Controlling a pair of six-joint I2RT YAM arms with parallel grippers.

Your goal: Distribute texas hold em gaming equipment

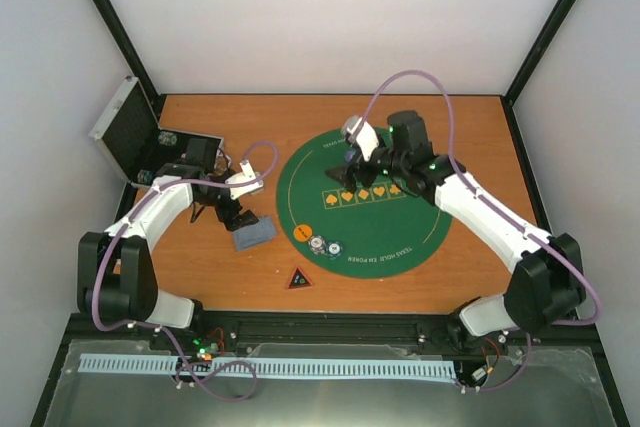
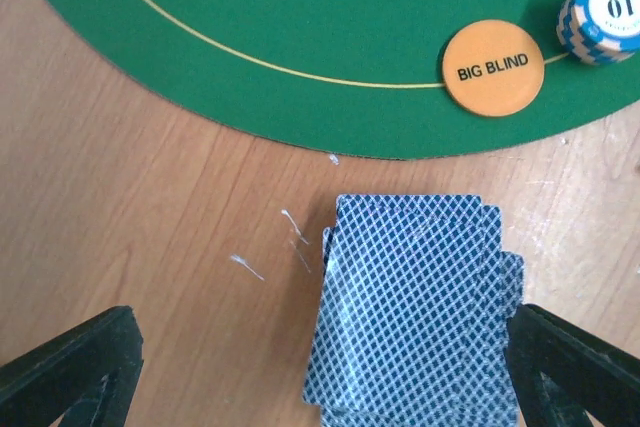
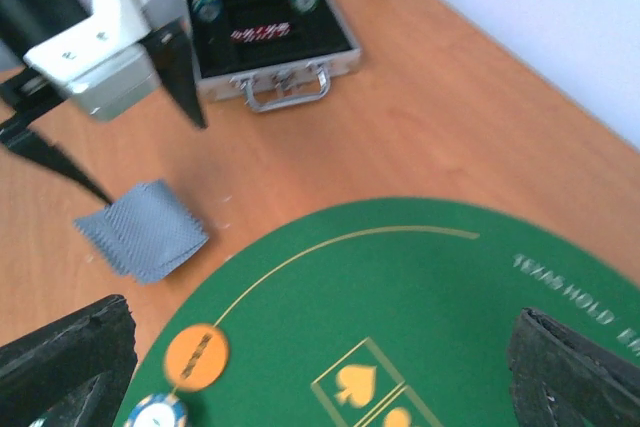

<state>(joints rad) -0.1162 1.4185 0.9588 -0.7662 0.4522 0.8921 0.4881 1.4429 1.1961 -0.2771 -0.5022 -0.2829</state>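
Card deck (triangle overhead only)

— What do we have beyond the left gripper?
— An open silver case, off to its left at the table's far corner, lid raised, front turned toward the mat.
— And beneath the right gripper?
— We see that round green mat, pale lettering along its rim, flat on the orange wood. Just ahead of the left gripper we find small white scratches.
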